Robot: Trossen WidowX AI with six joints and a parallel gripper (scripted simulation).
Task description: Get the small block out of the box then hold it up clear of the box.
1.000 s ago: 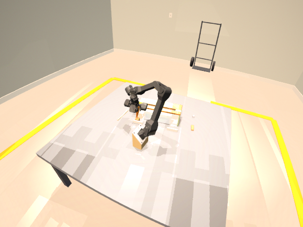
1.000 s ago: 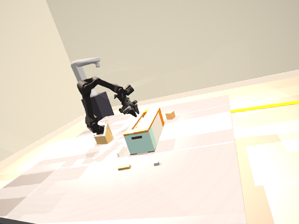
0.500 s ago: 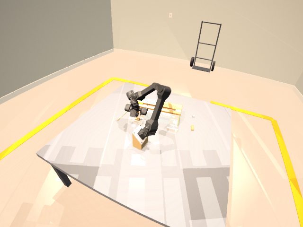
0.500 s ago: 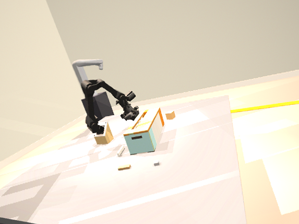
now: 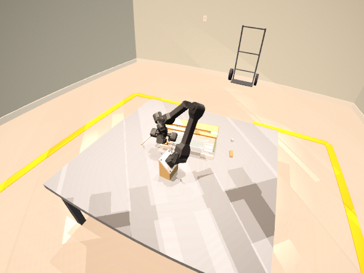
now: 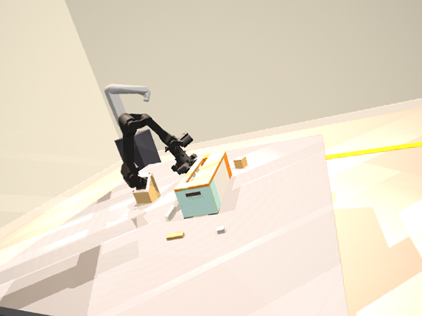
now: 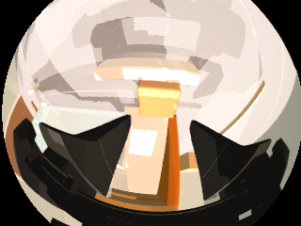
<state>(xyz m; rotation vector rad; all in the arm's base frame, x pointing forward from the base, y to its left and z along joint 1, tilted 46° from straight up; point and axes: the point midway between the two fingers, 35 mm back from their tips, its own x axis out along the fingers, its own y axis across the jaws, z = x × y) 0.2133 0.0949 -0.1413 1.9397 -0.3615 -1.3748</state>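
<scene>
The clear-fronted box stands upright on the table; its orange end wall runs between my fingers in the wrist view. A small orange-yellow block lies low at the front of that end, apparently outside the box front, beside a pale bar. My gripper is open and empty, pointing down over this end of the box. The block shows just past the gap between the fingertips, and I see no contact. In the exterior view the box hides the block.
A thin stick lies beside the exit end. A wooden cube stands behind the box. Off the other end lie an orange bar and a small pale cube. My arm's base block is in front.
</scene>
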